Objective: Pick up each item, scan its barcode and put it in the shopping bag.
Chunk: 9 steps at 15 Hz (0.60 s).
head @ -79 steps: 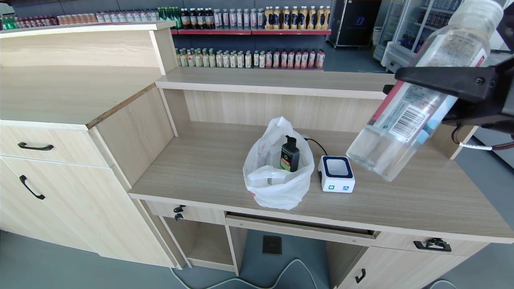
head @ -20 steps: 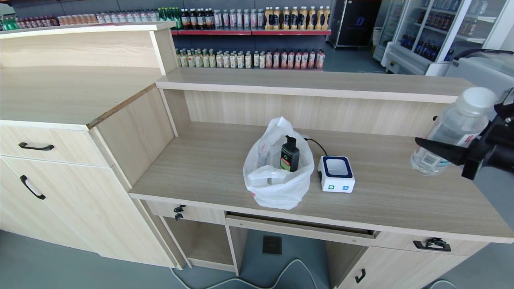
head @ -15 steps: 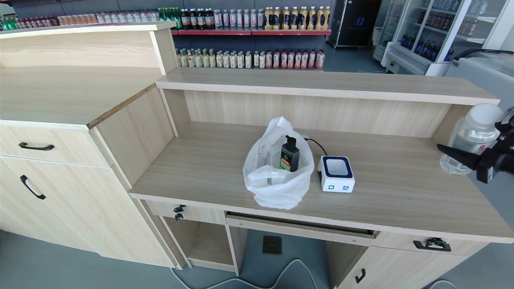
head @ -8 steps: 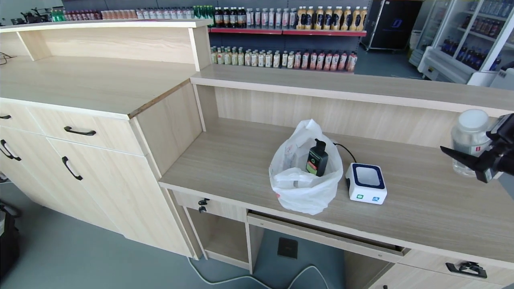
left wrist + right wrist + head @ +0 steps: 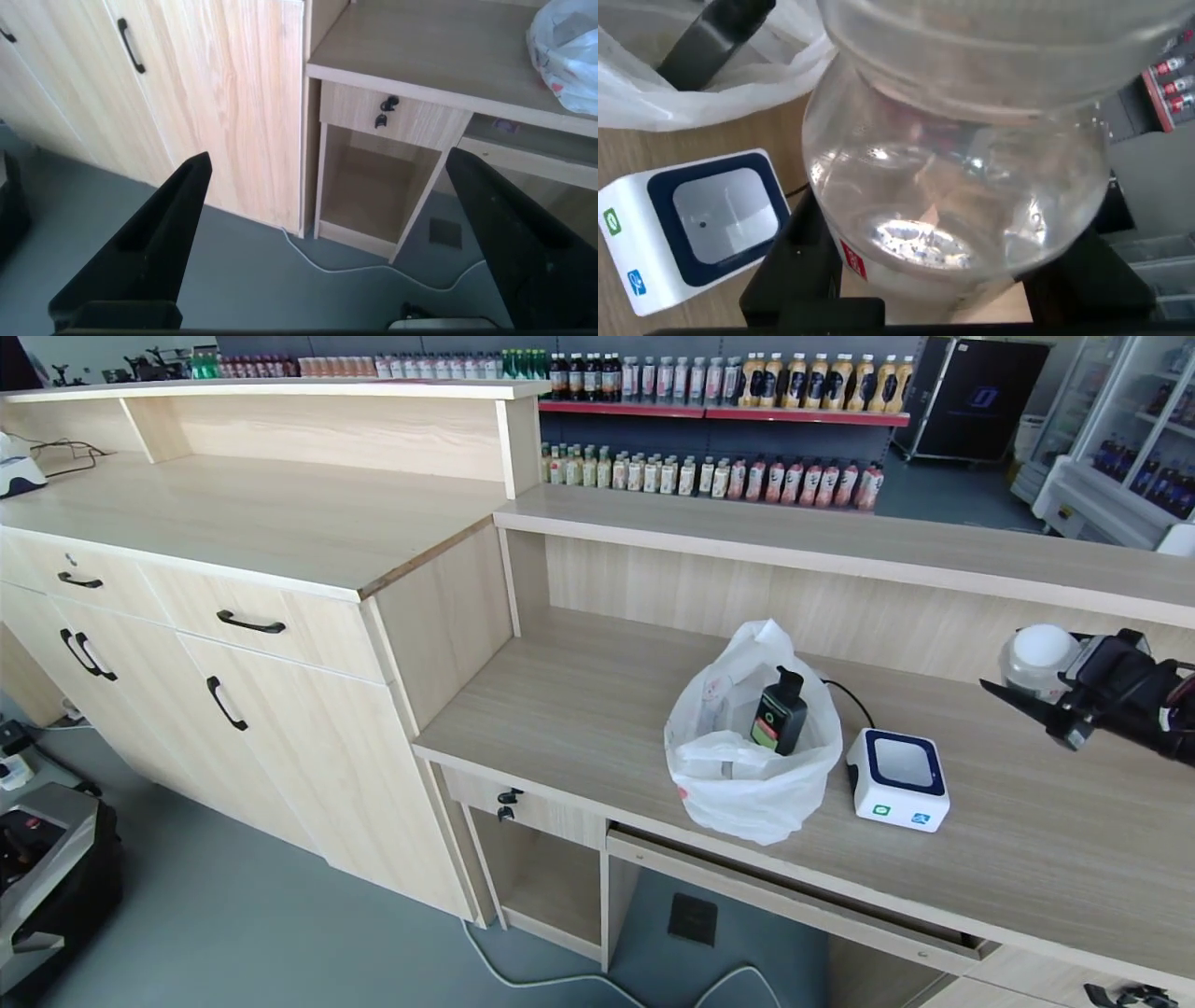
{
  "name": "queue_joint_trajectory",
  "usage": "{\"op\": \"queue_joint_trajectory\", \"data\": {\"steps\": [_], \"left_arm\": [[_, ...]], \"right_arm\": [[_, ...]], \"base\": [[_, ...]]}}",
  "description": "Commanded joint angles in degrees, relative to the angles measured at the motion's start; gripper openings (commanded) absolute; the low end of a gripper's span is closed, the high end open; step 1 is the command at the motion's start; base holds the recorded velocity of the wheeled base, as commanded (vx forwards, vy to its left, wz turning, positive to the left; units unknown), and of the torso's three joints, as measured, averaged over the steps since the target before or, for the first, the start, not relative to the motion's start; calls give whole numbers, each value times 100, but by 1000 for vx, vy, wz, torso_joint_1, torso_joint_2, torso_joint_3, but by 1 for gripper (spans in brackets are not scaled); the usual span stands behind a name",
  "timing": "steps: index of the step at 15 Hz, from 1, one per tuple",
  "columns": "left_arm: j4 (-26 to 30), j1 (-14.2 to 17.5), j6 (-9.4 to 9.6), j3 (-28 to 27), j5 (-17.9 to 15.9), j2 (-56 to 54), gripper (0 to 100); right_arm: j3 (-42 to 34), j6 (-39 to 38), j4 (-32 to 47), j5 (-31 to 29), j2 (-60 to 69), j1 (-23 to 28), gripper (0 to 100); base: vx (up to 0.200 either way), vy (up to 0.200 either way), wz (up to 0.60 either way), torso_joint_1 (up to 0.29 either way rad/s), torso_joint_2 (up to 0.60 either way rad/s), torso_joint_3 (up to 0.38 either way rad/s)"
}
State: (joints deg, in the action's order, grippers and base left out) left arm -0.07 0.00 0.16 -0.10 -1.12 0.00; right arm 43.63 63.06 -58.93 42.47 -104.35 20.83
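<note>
Right gripper (image 5: 1022, 686): fingers clamped on the clear water bottle (image 5: 1034, 655), held above the table (image 5: 597, 709), well right of the barcode scanner (image 5: 898, 778).
Shopping bag (image 5: 747, 784): white plastic, just left of the scanner; black pump bottle (image 5: 780, 719) stood upright inside.
Left gripper (image 5: 327, 157): fingers (image 5: 140, 252) spread wide, over the floor, well left of the scanner.

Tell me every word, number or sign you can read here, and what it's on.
Nothing reads clearly enough to quote.
On the scanner: two small icons, green and blue, no legible words.
On the pump bottle in the bag: green and red label, too small.
On the bag: faint red print, blurred.
On the water bottle: red label, white print blurred.
On the shelf bottles: labels too small.
</note>
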Motion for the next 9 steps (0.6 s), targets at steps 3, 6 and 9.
{"op": "queue_joint_trajectory", "data": {"steps": [3, 6, 9], "left_arm": [[-1, 0, 2, 1, -2, 0, 100], [-1, 0, 2, 1, -2, 0, 100], [-1, 0, 2, 1, -2, 0, 100]], "right_arm": [[128, 250, -664, 411, -1079, -97, 0], [286, 250, -1086, 473, -1474, -255, 0], [532, 250, -1446, 622, -1878, -405, 0]], "base": [[0, 0, 0, 0, 0, 0], [0, 0, 0, 0, 0, 0], [0, 0, 0, 0, 0, 0]]}}
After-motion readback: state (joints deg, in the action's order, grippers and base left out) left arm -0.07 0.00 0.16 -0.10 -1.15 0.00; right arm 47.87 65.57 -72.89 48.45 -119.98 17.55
